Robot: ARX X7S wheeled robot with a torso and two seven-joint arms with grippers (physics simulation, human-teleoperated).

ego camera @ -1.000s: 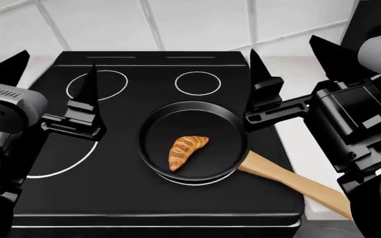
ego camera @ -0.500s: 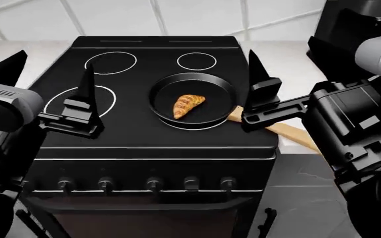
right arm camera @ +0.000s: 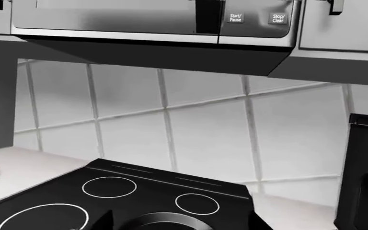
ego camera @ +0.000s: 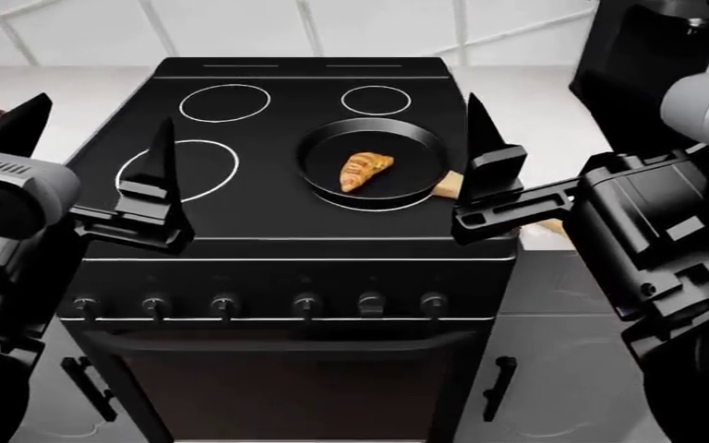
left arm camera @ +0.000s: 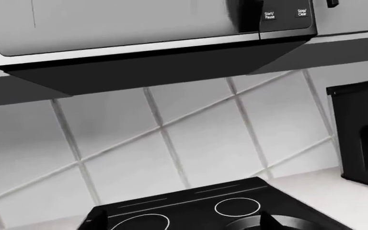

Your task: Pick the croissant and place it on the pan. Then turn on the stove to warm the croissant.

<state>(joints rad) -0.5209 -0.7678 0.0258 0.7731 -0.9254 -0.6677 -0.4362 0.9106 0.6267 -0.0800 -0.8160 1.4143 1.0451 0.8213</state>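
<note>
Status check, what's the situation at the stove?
Left gripper and right gripper open, empty. Croissant in pan. Knobs unobstructed, untouched.

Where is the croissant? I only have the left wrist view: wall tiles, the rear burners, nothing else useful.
Observer: The croissant lies inside the pan.
Operator: Which burner is the pan on?
Observer: The front right one of the stove, with the wooden handle pointing off to the right.
Operator: Can you see the controls?
Observer: Yes, six knobs run in a row across the front, above the oven door.
</note>
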